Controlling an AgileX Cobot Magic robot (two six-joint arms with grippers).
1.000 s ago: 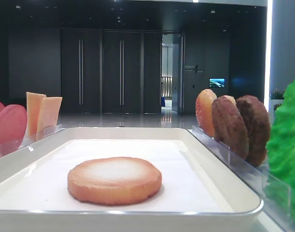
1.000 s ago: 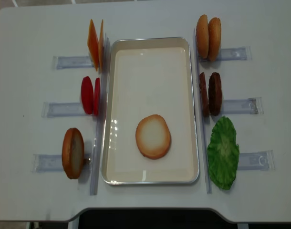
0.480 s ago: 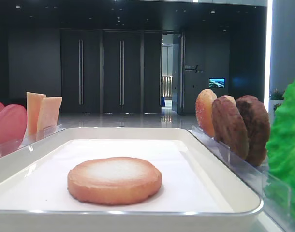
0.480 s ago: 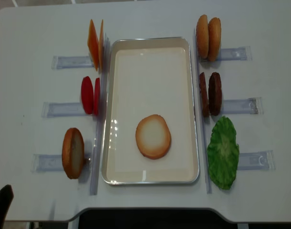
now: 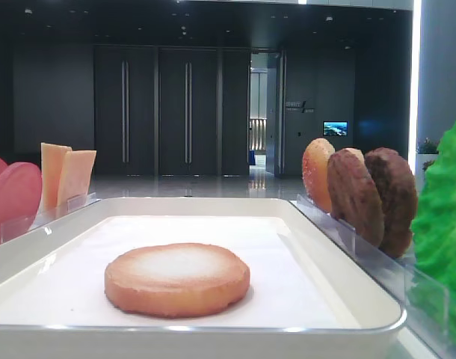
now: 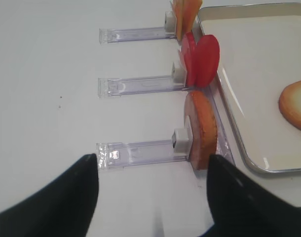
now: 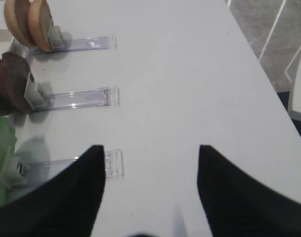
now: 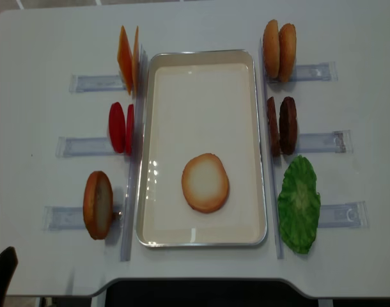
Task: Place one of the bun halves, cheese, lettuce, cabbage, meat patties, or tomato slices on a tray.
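Both grippers, left gripper (image 6: 153, 197) and right gripper (image 7: 150, 190), hung spread wide and empty at the frames' bottom, above the table (image 7: 190, 74).

I can't read any text here; the small wall sign (image 5: 298, 106) in the dark background is too blurred to make out

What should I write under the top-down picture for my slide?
One bun half lies flat in the white tray, with cheese, tomato slices, patties and lettuce standing alongside.
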